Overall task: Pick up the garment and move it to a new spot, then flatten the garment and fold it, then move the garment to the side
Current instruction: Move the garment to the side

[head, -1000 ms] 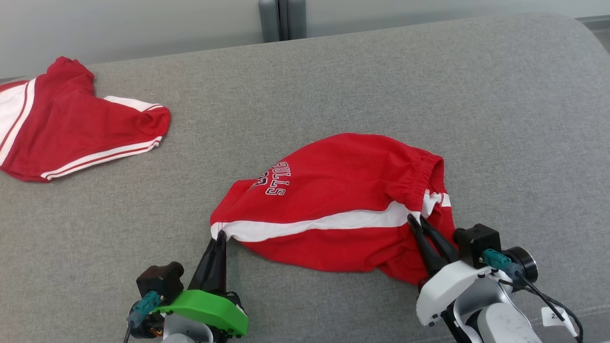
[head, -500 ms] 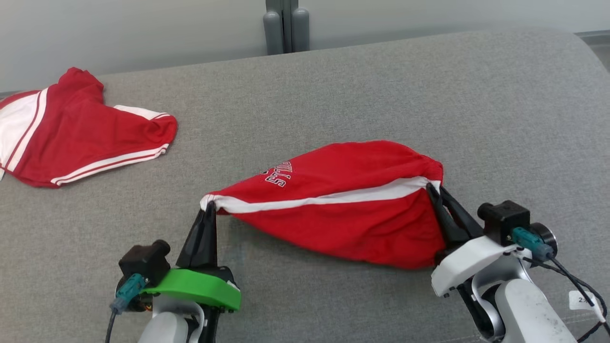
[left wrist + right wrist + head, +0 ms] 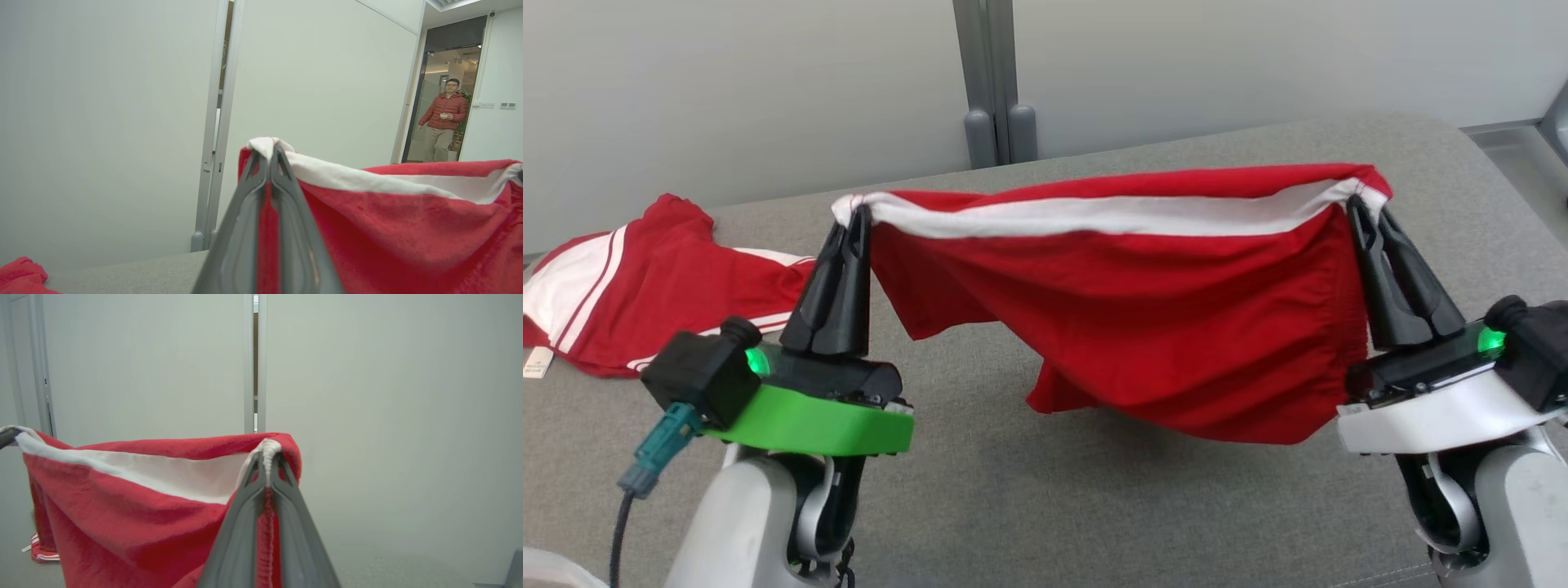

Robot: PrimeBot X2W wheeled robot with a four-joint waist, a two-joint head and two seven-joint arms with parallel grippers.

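Note:
The garment (image 3: 1111, 310), bright red with a white band along its top edge, hangs stretched between my two grippers above the grey padded surface (image 3: 1094, 506). Its lower hem droops close to the surface. My left gripper (image 3: 854, 214) is shut on the garment's left end and my right gripper (image 3: 1364, 204) on its right end. In the left wrist view the left gripper (image 3: 267, 151) pinches white-and-red cloth of the garment (image 3: 388, 220). In the right wrist view the right gripper (image 3: 267, 455) clamps a gathered white edge of the garment (image 3: 135, 514).
A second red cloth with white stripes (image 3: 645, 302) lies flat at the far left of the surface. A grey post (image 3: 992, 82) and pale wall panels stand behind the back edge. A person (image 3: 443, 118) stands in a distant doorway.
Both grippers have risen with the garment, lifting it off the surface and pulling it taut between them. The head camera has tilted up, so the whole scene has shifted.

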